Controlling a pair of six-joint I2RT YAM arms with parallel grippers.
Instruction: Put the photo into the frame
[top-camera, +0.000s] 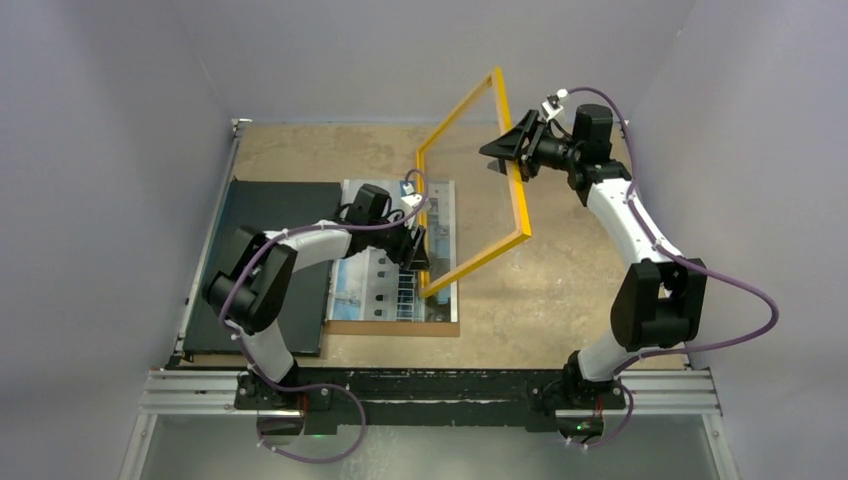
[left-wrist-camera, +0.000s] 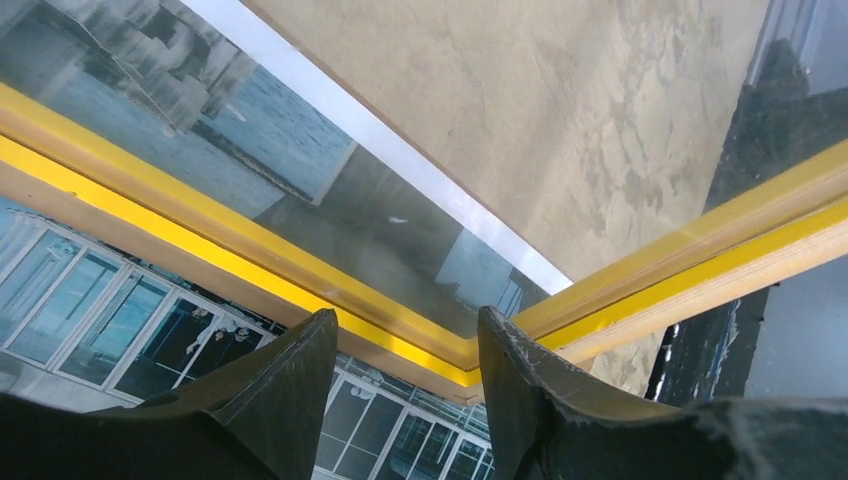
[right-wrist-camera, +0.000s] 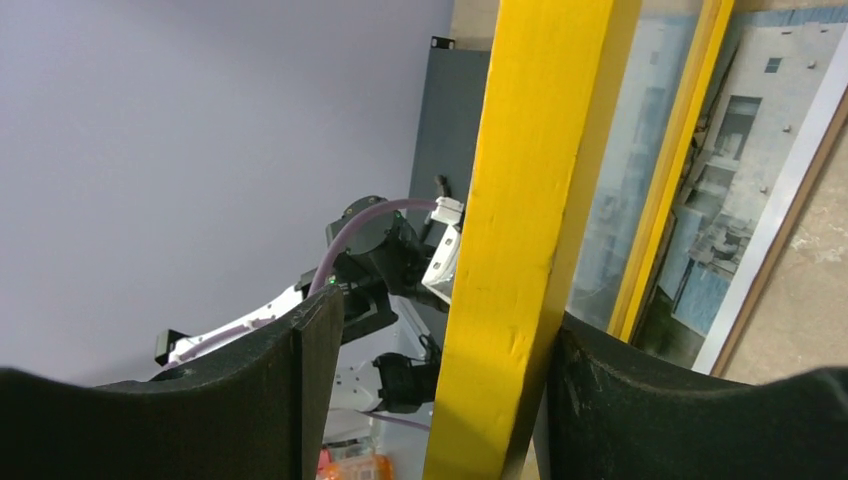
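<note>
**Frame on edge beside the print, hinge corner at the left jaws**

We found the photo (top-camera: 370, 290) lying flat on a brown backing board (top-camera: 395, 328) at centre-left of the overhead view, with a black board (top-camera: 270, 220) to its left. The frame (top-camera: 476, 265) stood tilted steeply on the table (top-camera: 560, 290). Its low corner was down at the print's right edge, and its long side ran up toward the upper right. The pane therefore lay right of and above the print.

The left jaws sat at that low corner, parted about halfway. The wrist view showed the corner right at the tips. We could not tell whether they pinched it or only steadied it.

The right jaws straddled the raised side bar in the upper right. They stood wide, with clear daylight on one side of the bar, so they were holding nothing firmly.

We judged that the left arm was nearer the print. Lowering would mean swinging the high bar leftward and down about that low corner.
</note>
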